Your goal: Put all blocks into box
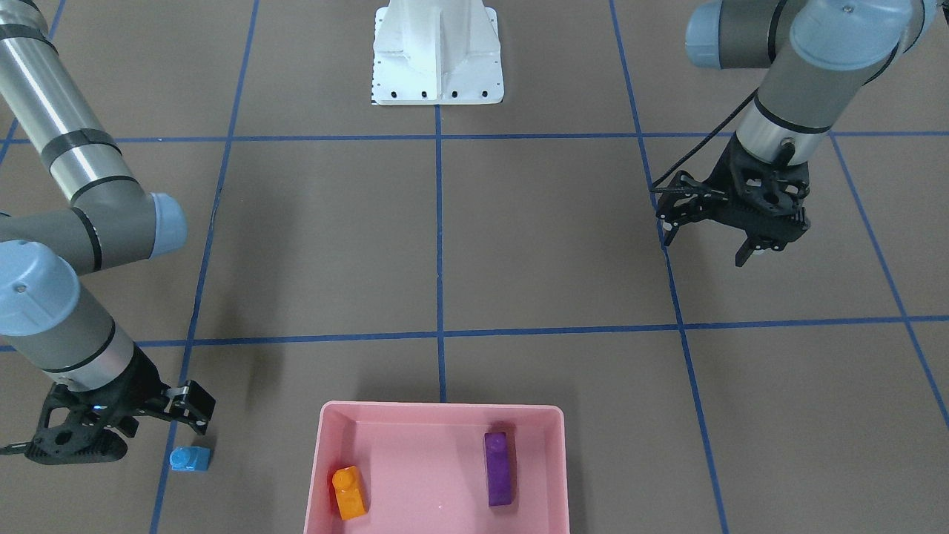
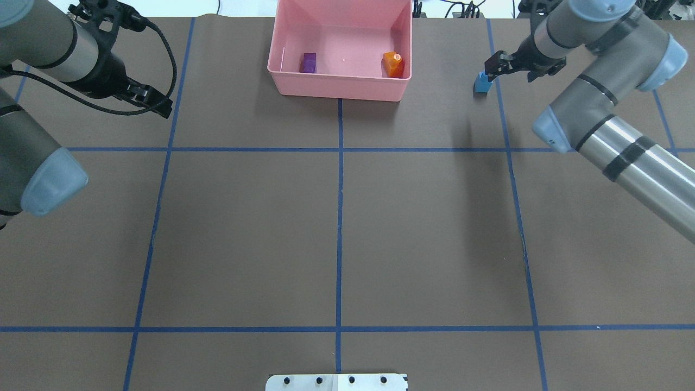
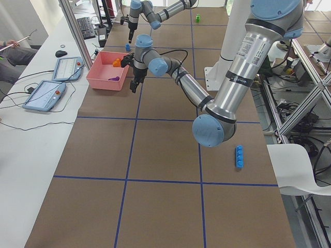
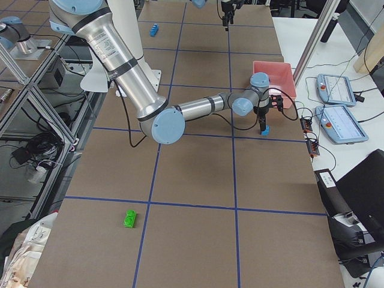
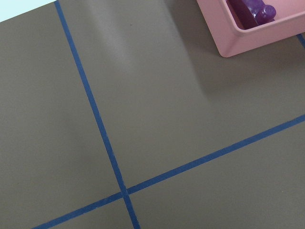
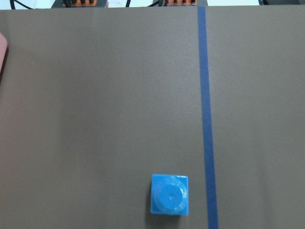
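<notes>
Small blue brick on desk, 3 o'clock of pink box; right fingers open beside it; left fingers open.

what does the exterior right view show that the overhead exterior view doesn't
Only exterior right shows the green brick and the long blue brick, both on the table far from the pink box. Only the overhead shows the purple brick and orange brick lying inside it. Both show that box and the small blue brick on the table beside it.
</notes>
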### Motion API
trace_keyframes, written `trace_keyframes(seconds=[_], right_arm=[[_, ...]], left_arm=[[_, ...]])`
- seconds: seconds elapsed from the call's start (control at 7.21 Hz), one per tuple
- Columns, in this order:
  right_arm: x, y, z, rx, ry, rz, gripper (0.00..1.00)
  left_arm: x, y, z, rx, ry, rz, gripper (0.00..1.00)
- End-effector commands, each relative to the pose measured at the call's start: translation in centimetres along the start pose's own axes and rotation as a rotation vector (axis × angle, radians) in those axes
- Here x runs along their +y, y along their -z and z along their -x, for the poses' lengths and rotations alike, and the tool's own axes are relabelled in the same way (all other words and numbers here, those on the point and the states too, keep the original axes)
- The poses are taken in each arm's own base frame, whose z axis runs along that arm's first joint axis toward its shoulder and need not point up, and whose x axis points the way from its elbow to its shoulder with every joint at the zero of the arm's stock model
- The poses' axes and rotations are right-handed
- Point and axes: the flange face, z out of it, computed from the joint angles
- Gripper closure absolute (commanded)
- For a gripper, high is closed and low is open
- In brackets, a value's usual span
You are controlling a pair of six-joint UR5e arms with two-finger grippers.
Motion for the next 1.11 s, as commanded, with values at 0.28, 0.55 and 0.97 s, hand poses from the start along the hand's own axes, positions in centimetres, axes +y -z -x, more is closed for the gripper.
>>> trace_keyframes(seconds=[0.28, 0.55, 0.97], right_arm=[[-0.8, -4.1, 1.5, 0.040, -0.011, -0.032, 0.13], [0.1, -4.9, 0.9, 0.051, -0.009, -0.024, 0.13], [0.5, -5.1, 1.0, 0.057, -0.005, -0.026, 1.00]], left_arm=[[0.0, -0.1, 0.0, -0.001, 0.003, 0.000, 0.00], [0.0, -0.1, -0.1, -0.001, 0.004, -0.001, 0.00], [0.1, -0.1, 0.0, -0.003, 0.005, 0.001, 0.00]])
